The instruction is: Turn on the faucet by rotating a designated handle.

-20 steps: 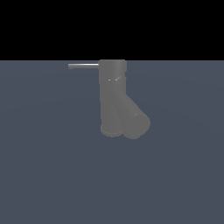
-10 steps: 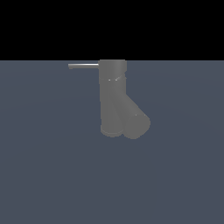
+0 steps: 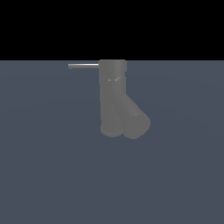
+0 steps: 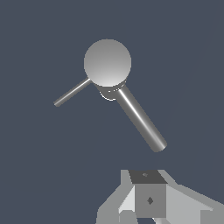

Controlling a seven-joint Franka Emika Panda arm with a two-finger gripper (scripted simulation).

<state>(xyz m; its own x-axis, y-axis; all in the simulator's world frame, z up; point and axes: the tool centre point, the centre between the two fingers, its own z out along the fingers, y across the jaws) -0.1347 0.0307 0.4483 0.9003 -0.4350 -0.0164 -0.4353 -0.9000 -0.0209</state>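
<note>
nearest the wrist camera is the gripper (image 4: 151,205), seen only as pale blocky housing at the frame's edge. its fingertips are out of shot, so i cannot tell whether it is released or clenched; nothing appears to be held, though that is a guess from a poor angle. the gripper does not appear in the exterior view at all.

beyond it, well apart from the gripper, stands the faucet (image 4: 107,62), seen from above in the wrist view as a round top cap. the thick slanted spout (image 4: 141,119) runs out from under the cap toward the gripper's side. the handle (image 4: 72,92), a much thinner rod, sticks out from the cap in a different direction, away from the spout.

in the exterior view the faucet (image 3: 113,96) rises upright from the flat grey-blue floor (image 3: 43,175). its spout (image 3: 133,120) slants down toward the exterior view's right. its handle (image 3: 84,66) points level toward the exterior view's left, at cap height.

the task looks barely begun: nothing touches the handle. what is left, by my reading, is the whole job: approach the rod, make contact near its free end, and sweep it around the cap's axis.
</note>
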